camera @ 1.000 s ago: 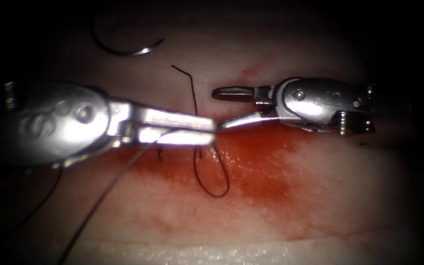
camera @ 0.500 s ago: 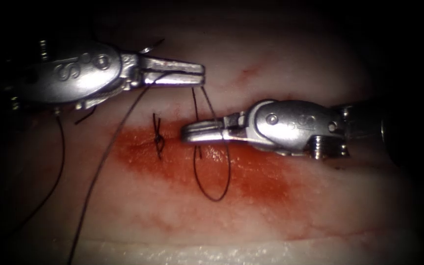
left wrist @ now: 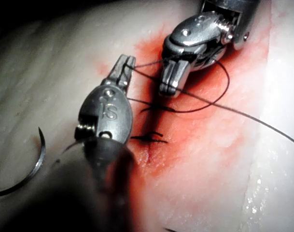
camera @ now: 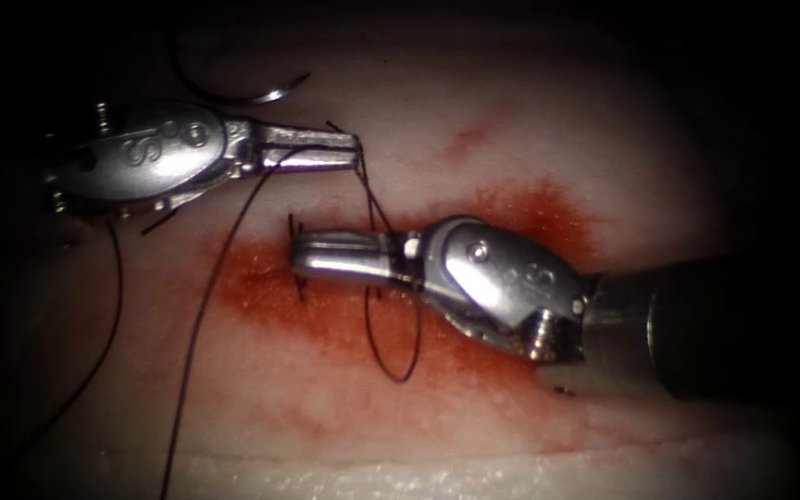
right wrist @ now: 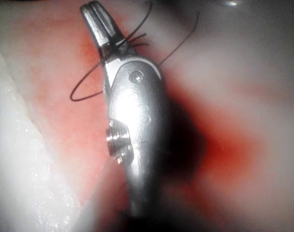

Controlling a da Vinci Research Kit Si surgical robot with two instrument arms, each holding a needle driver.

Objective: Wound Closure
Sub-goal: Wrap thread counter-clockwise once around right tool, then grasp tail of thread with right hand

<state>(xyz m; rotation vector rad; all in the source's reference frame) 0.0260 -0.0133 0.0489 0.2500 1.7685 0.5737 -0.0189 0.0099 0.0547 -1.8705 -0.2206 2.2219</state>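
Our left gripper clamps the thread above our right gripper, clenched empty; needle lies free beyond.

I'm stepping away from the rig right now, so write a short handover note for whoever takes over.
Left gripper: shut on the thread, above the cut.
Right gripper: shut, holding nothing visible, lying over the cut with the thread loop around it.
Needle: free, lying on the tissue at the top left, not in it.
Done: one knotted stitch in the cut.
Left: this loop is slack, not tightened.
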